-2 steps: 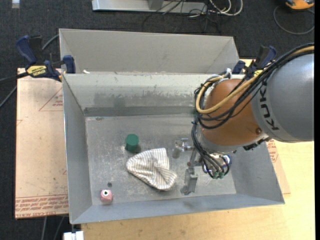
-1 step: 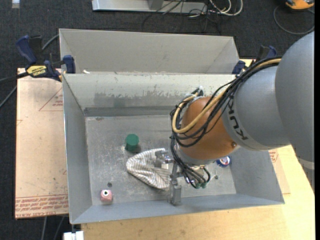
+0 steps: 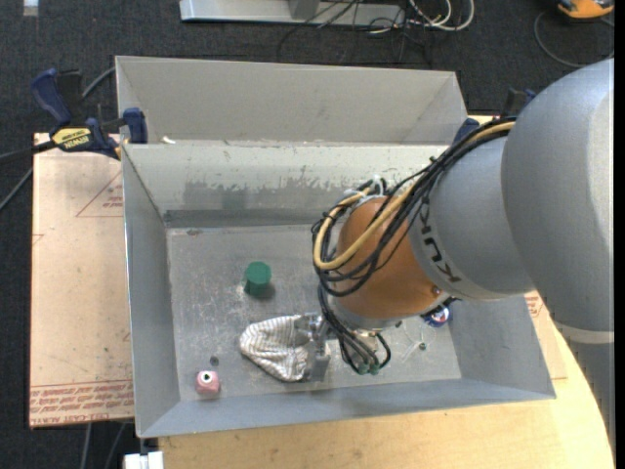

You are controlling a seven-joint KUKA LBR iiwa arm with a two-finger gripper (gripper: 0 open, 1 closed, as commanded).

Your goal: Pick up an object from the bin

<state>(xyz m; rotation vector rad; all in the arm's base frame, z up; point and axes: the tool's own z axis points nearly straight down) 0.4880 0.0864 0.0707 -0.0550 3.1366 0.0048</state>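
My gripper (image 3: 315, 348) is low in the bin near its front wall, its metal fingers pressed into the right end of a crumpled checked cloth (image 3: 270, 347). The cloth lies bunched on the bin floor at front centre, and part of it is hidden under the fingers. I cannot make out whether the fingers are closed on the fabric. A small green cap-shaped piece (image 3: 258, 278) stands on the floor up and to the left of the gripper. A little pink cylinder (image 3: 206, 382) lies in the front left corner.
The arm with its orange cover and looped cables fills the right half of the bin. A small red and blue thing (image 3: 438, 315) peeks out beneath the arm at the right.
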